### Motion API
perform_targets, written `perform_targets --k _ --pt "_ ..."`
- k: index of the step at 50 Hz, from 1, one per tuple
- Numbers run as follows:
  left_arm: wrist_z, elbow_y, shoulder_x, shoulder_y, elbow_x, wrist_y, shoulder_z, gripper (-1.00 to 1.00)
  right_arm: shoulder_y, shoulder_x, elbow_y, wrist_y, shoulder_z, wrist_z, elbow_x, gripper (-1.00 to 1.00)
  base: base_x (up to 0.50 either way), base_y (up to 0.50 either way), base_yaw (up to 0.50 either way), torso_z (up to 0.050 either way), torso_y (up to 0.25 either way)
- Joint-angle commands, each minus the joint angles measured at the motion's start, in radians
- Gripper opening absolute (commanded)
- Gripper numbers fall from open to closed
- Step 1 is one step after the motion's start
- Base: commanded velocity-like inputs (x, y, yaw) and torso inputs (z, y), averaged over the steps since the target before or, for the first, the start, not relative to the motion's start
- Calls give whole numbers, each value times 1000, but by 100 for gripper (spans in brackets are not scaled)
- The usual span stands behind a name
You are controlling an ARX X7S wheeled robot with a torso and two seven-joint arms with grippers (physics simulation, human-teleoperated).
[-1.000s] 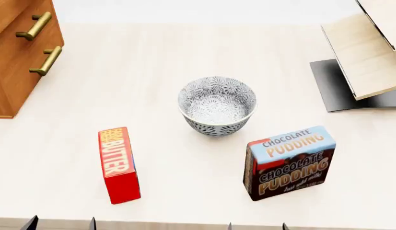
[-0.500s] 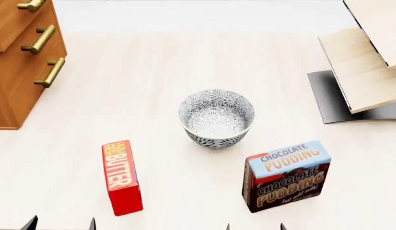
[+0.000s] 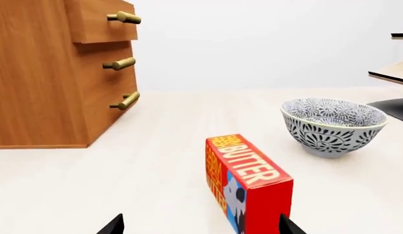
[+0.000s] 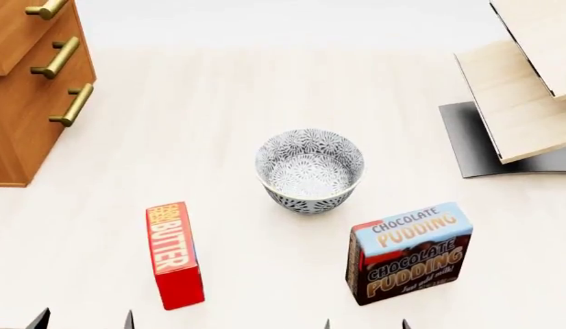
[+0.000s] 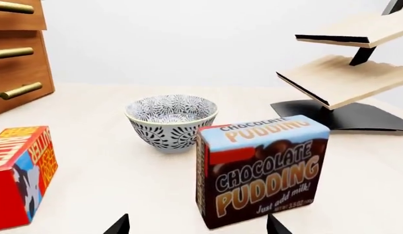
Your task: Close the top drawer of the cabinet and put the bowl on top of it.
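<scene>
The round white bowl with a grey-blue flower pattern (image 4: 310, 170) sits upright on the pale wooden table (image 4: 219, 103), near the middle of the head view. It is empty.

From the bowl, the orange-brown wooden cabinet with brass bar handles (image 4: 27, 116) stands at about 10 o'clock, well apart. Its reddish-brown top drawer (image 3: 100, 22) sticks out past the drawers under it, so it is open a little.

The red butter box (image 4: 173, 253) lies at about 7 o'clock from the bowl. The brown and blue chocolate pudding box (image 4: 409, 252) stands at about 5 o'clock, near the bowl. The pale wooden shelf with a dark base (image 4: 516, 96) is at about 2 o'clock.

The left gripper (image 4: 83, 320) and the right gripper (image 4: 366, 323) show only dark tips at the bottom edge. Each pair of tips is spread apart and holds nothing.
</scene>
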State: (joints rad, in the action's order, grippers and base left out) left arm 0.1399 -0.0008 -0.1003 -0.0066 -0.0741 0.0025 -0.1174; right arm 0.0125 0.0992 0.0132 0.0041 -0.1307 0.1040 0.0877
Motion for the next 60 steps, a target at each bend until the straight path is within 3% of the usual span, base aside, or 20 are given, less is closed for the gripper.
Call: perform_targets --k 1,3,4,5,12,15,16,18,20,21,23,27,31,34,41,44,60 --pt "35 38 -18 -2 21 -102 -27 100 7 -4 -35 111 13 85 -8 100 0 0 0 0 0" --pt "-9 134 3 2 -154 -241 35 100 -5 5 -101 174 -5 105 -36 100 0 0 0 0 0" --pt "40 219 -24 7 -54 -276 -11 100 -8 7 -187 278 -10 132 -60 100 0 0 0 0 0" --pt "49 285 -26 15 -61 -316 -8 100 -16 7 -257 331 -4 125 -38 100 0 0 0 0 0" --pt "77 734 -69 48 -241 -710 55 100 -3 8 -765 842 -14 152 32 100 0 0 0 0 0" --pt "113 901 -68 1 -346 -894 107 100 70 6 -987 1098 -40 179 49 100 0 0 0 0 0" --pt "123 925 -74 -11 -344 -908 103 100 74 6 -992 1106 -39 180 51 100 0 0 0 0 0" --pt "170 1045 -91 -76 -393 -1023 116 100 146 29 -1060 1214 -21 265 181 100 0 0 0 0 0" --pt "417 1048 -271 -140 -616 -945 30 100 222 190 -1060 1190 -13 565 481 100 0 0 0 0 0" --pt "495 1047 -314 -178 -691 -954 15 100 250 253 -1060 1171 -34 715 631 100 0 0 0 0 0" --pt "538 1045 -343 -205 -763 -966 30 100 291 365 -1060 1096 -115 892 863 100 0 0 0 0 0" --pt "626 1045 -412 -212 -872 -902 39 100 308 502 -1060 913 -205 1023 967 100 0 0 0 0 0" --pt "706 1045 -489 -233 -937 -825 4 100 348 614 -1060 735 -380 1081 947 100 0 0 0 0 0" --pt "721 1043 -506 -242 -929 -812 -34 100 362 660 -1059 662 -420 1100 952 100 0 0 0 0 0" --pt "825 1047 -649 -280 -906 -656 -245 100 427 763 -1060 513 -563 1150 936 100 0 0 0 0 0" --pt "854 1046 -692 -289 -917 -598 -283 100 451 796 -1059 449 -641 1162 912 100 0 0 0 0 0" --pt "852 1031 -739 -274 -867 -517 -368 100 464 833 -1009 373 -669 1105 913 100 0 0 0 0 0"
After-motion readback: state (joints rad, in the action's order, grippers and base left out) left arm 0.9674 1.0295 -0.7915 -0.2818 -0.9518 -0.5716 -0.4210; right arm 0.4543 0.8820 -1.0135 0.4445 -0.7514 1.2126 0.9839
